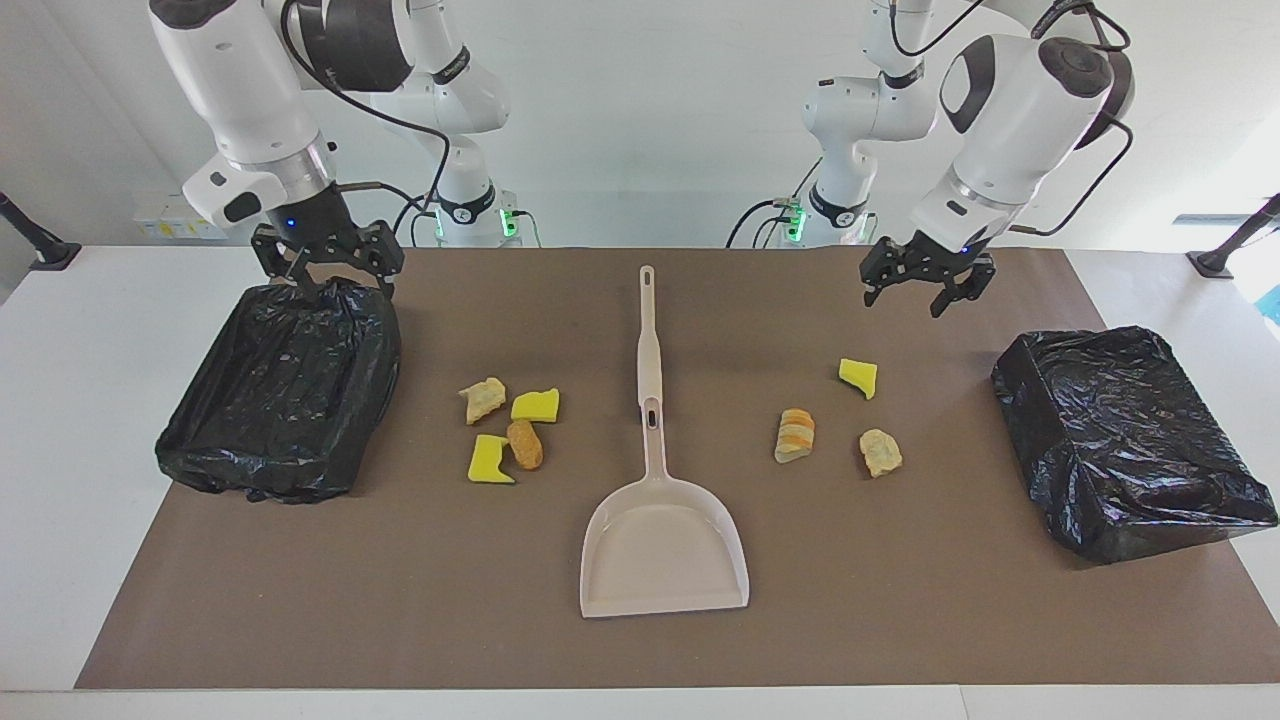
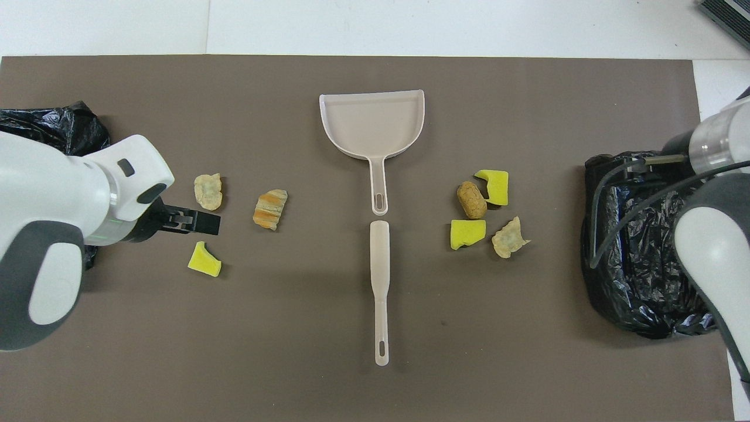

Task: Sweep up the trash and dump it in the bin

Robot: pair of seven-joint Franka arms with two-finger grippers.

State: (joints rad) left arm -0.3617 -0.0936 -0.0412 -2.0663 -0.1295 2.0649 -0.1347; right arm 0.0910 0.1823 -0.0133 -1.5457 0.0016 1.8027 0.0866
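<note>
The trash lies on the brown mat in two groups. Toward the right arm's end are two yellow wedges [image 1: 536, 405] [image 1: 489, 460], a tan chunk [image 1: 484, 398] and a brown chunk [image 1: 524, 444]. Toward the left arm's end lie a yellow wedge [image 1: 858, 377], a striped chunk [image 1: 796, 435] and a tan chunk [image 1: 880, 452]. Two bins lined with black bags [image 1: 280, 390] [image 1: 1130, 440] stand at the mat's ends. My left gripper [image 1: 903, 305] hangs open over the mat by the lone yellow wedge [image 2: 204, 260]. My right gripper [image 1: 335, 288] hangs open over the rim of its bin.
A beige dustpan [image 1: 665, 545] lies mid-mat, its mouth pointing away from the robots. A beige brush [image 1: 647, 335] lies in line with the pan's handle, nearer the robots. White table borders the mat.
</note>
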